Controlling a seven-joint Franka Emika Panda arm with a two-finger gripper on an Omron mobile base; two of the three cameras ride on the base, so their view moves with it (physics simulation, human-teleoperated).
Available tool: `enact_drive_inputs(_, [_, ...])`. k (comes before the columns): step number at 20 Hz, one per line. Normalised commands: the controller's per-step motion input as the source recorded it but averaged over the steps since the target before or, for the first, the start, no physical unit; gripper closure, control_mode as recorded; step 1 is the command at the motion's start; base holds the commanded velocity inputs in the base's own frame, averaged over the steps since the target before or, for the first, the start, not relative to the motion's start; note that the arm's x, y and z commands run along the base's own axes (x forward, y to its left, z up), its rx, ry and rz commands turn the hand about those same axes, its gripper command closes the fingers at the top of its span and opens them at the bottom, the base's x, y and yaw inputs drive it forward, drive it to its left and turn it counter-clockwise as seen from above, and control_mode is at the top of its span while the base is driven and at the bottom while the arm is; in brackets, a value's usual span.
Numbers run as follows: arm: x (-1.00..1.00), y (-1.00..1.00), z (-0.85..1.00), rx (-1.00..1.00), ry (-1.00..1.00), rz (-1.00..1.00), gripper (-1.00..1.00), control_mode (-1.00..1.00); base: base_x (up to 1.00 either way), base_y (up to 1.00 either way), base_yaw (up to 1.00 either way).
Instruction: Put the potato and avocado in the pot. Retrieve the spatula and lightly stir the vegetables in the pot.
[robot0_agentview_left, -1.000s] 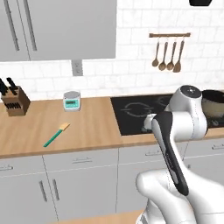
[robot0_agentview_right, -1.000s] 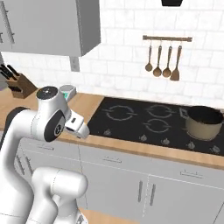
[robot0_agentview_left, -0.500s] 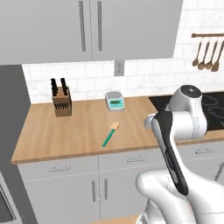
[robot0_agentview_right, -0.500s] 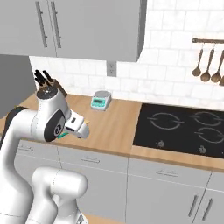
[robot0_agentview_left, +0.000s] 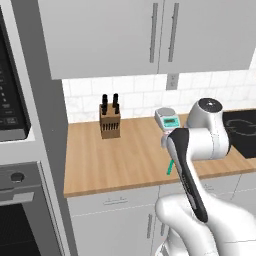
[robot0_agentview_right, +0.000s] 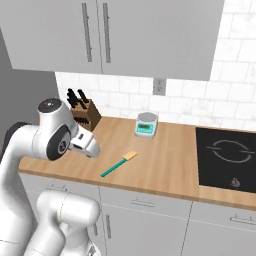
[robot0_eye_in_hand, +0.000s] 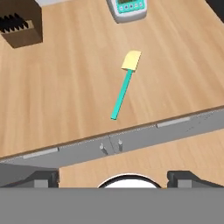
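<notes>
The spatula (robot0_agentview_right: 118, 163), with a teal-green handle and a pale tan blade, lies flat on the wooden counter (robot0_agentview_right: 165, 170) near its front edge. In the hand view the spatula (robot0_eye_in_hand: 122, 89) runs diagonally, blade toward the wall. A short teal piece of the spatula (robot0_agentview_left: 170, 168) peeks out beside my forearm in the left base view. My gripper (robot0_agentview_right: 89, 146) hangs above the counter's front edge, left of the spatula and apart from it. The gripper (robot0_eye_in_hand: 116, 178) is open with nothing between its fingertips (robot0_eye_in_hand: 43, 177). The pot, potato and avocado are out of view.
A knife block (robot0_agentview_right: 82, 111) stands at the back left of the counter, and a small kitchen scale (robot0_agentview_right: 146, 125) sits by the wall. The black cooktop (robot0_agentview_right: 227, 157) lies to the right. A wall oven (robot0_agentview_left: 20, 200) stands left of the counter. Upper cabinets (robot0_agentview_right: 125, 35) hang overhead.
The whole picture has shifted: the base has driven left, so the cooktop and pot slid to the right and the oven came in. The gripper stays open.
</notes>
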Motion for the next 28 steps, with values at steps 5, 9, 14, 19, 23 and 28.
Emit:
enact_drive_inputs(5, [0.25, 0.00, -0.88, -0.16, -0.03, -0.09, -1.00, -1.00, 0.00, 0.00, 0.00])
enact_drive_inputs(9, [0.28, 0.00, -0.88, -0.07, 0.00, -0.05, -1.00, -1.00, 0.00, 0.00, 0.00])
enact_drive_inputs(14, [0.50, 0.00, -0.69, 0.00, 0.02, -0.02, -1.00, -1.00, 0.00, 0.00, 0.00])
enact_drive_inputs(19, [0.60, -0.03, -0.49, 0.00, 0.00, -0.02, -1.00, -1.00, 0.00, 0.00, 0.00])
enact_drive_inputs(23, [0.33, -0.32, -0.35, 0.07, 0.06, -0.04, -1.00, -1.00, 0.00, 0.00, 0.00])
enact_drive_inputs(28, [0.03, -0.28, -0.47, 0.07, 0.06, -0.05, -1.00, -1.00, 0.00, 0.00, 0.00])
